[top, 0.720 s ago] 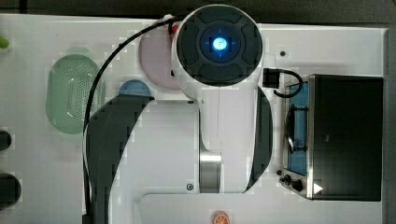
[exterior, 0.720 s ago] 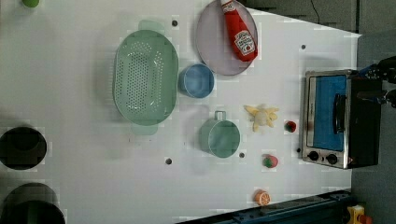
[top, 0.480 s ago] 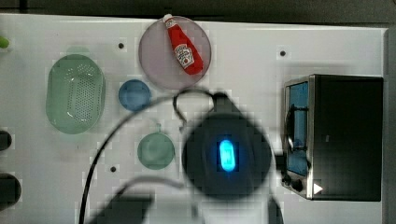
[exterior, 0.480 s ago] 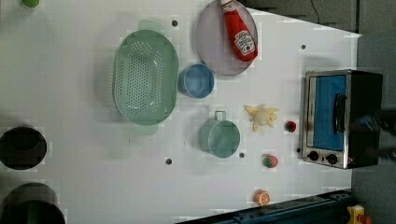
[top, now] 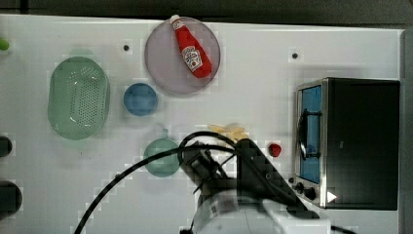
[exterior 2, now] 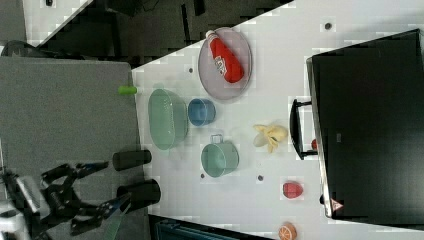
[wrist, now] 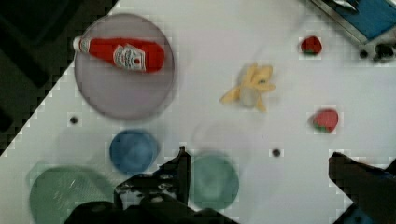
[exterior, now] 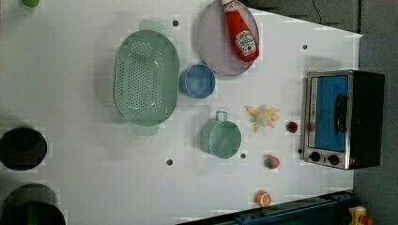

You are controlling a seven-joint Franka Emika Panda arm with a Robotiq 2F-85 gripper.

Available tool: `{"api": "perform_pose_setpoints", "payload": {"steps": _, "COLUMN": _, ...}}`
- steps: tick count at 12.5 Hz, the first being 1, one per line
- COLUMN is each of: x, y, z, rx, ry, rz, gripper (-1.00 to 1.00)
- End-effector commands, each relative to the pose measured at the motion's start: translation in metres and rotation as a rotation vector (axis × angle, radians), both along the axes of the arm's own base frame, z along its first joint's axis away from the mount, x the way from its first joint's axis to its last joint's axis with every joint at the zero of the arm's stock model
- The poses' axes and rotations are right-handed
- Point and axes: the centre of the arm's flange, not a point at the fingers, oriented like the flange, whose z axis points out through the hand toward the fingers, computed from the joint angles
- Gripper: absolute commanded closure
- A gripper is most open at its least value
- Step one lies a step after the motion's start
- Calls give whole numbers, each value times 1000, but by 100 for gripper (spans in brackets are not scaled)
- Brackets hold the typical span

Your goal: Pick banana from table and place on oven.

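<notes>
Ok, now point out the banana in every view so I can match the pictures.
Top view: banana, partly behind the arm, left of the oven.
Left view: banana, left of the oven.
Right view: banana, beside the oven's handle.
Wrist view: banana.
Shared landmark: the red strawberry between banana and oven.

Robot lab, white table (exterior: 84,187) with bolt holes, toy kitchenware, toaster oven (exterior: 345,119)

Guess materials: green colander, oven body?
Colander: likely plastic, matte pale green, evenly perforated with moulded tab handles. Oven: looks like metal, a bright silver front frame, a black top and blue-tinted glass door; coating unclear.
</notes>
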Motion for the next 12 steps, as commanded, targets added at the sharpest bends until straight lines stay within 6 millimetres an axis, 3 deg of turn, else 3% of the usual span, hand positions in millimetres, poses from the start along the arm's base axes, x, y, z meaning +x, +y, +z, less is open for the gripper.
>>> {"api": "perform_pose_setpoints", "payload": {"steps": 1, "x": 42, "y": -13, "z": -108, "rx": -4, "ry": 169, "rz": -35, "gripper": -100}}
{"api": "perform_pose_setpoints", "payload": {"steps": 7, "x": 83, "y": -26, "z": -257, "rx": -2, "ry": 193, "rz": -58, "gripper": -100}}
{"api": "perform_pose_setpoints", "payload": {"steps": 12, "x": 96, "y": -46, "z": -363, "rx": -11, "ry": 203, "rz": -95, "gripper": -100}}
